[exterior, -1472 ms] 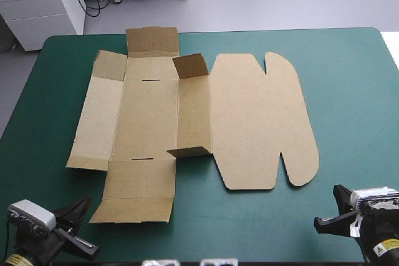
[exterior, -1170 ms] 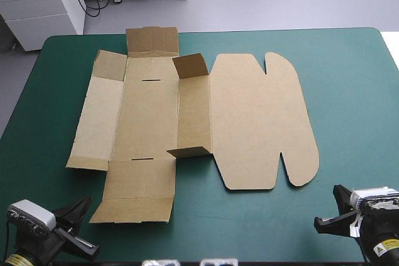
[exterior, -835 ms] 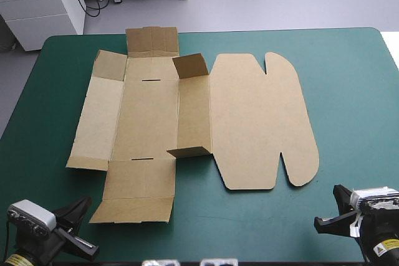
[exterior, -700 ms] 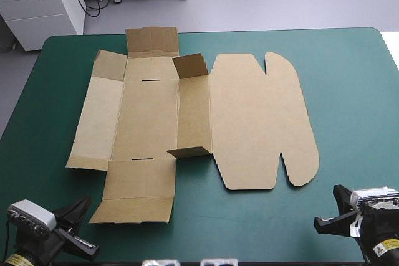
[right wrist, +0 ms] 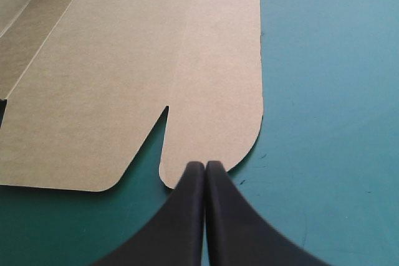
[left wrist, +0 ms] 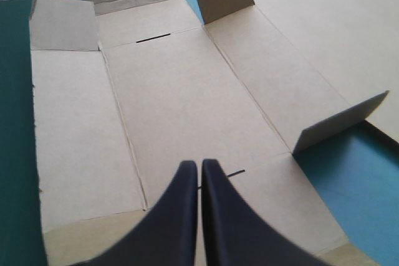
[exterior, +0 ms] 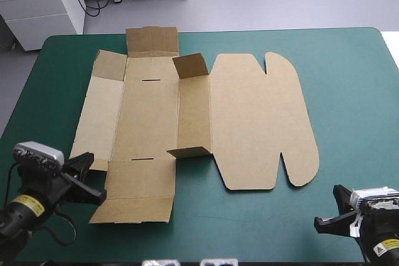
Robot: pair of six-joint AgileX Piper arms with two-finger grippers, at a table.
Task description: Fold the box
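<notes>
Though the job is to fold it, the flat cut sheet of brown board that makes the box (exterior: 156, 116) looks hardly begun in the high view. It lies spread on the table's teal-green cover (exterior: 355, 91), left of the middle, with only two small corner flaps (exterior: 190, 65) standing up at the ends of one narrow wall panel and the far end flap (exterior: 151, 40) tilted a little. No long wall is raised, nothing is tucked, and the wide lid panel (exterior: 262, 116) with its rounded ears lies flat toward the right, so I judge nearly all the folding is left. In that same view the left gripper (exterior: 93, 177) sits at the box's near left corner, just beside the near end flap (exterior: 137, 191), while the right gripper (exterior: 328, 210) sits near the table's near right corner, apart from the board. In the left wrist view, the left gripper (left wrist: 199, 165) has its black fingers pressed together into one point, pinching nothing. The box (left wrist: 187, 91) stretches out under and ahead of it, the tip over the near crease close to a short slot (left wrist: 235, 172); whether it touches the board I cannot tell. In the right wrist view, the right gripper (right wrist: 204, 166) is likewise pressed together and empty, above bare cover, with the lid's near rounded ear (right wrist: 218, 110) just ahead of its tip.
</notes>
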